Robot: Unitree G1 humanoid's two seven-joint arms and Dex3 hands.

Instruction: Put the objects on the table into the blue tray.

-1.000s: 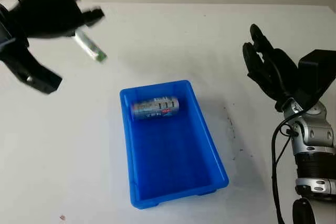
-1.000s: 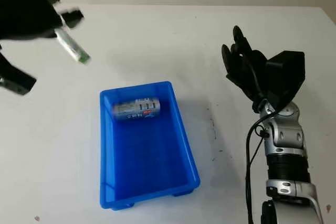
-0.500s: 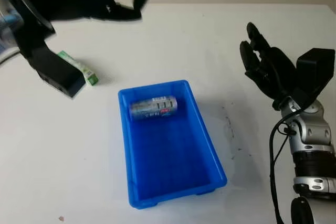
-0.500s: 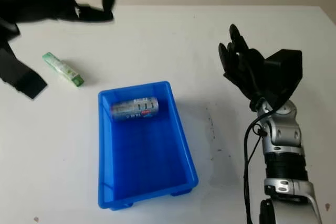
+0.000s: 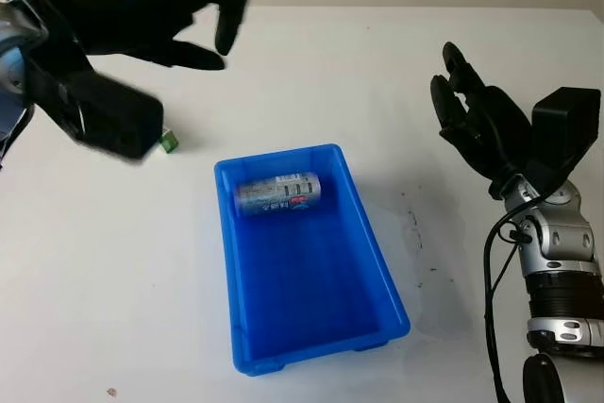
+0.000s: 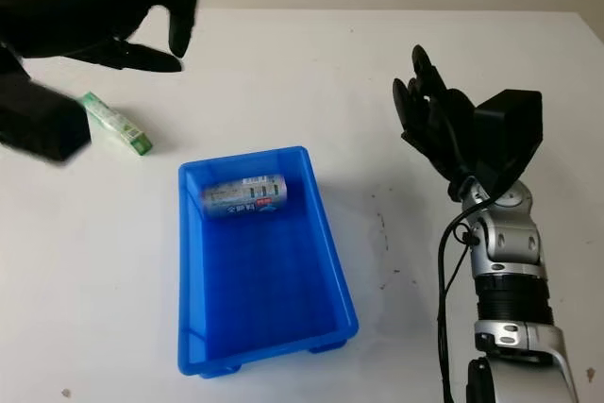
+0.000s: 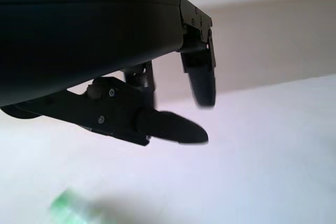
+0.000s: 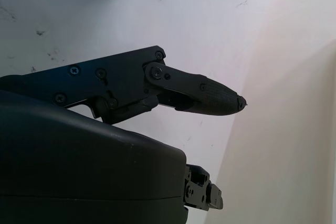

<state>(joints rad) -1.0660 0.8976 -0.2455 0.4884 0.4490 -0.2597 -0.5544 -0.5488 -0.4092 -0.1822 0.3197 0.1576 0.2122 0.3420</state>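
Observation:
A blue tray [image 5: 302, 280] stands at the table's middle, with a silver can [image 5: 277, 193] lying at its far end. A small green and white tube [image 6: 115, 123] lies on the table left of the tray; in the left wrist view it is a green blur [image 7: 65, 208]. My left hand [image 6: 175, 41] hovers nearly closed above and just behind the tube, holding nothing. In the left eye view its wrist hides most of the tube. My right hand [image 5: 472, 110] is raised at the right of the table, open and idle.
The white table [image 5: 311, 73] stretches back to a beige wall. Dark scuff marks [image 5: 413, 224] dot the surface right of the tray. My right arm's grey wrist and cable [image 5: 552, 271] stand at the right edge.
A second ago my left hand held the green tube in the air. The tube now lies on the table, and the hand is nearly closed above it.

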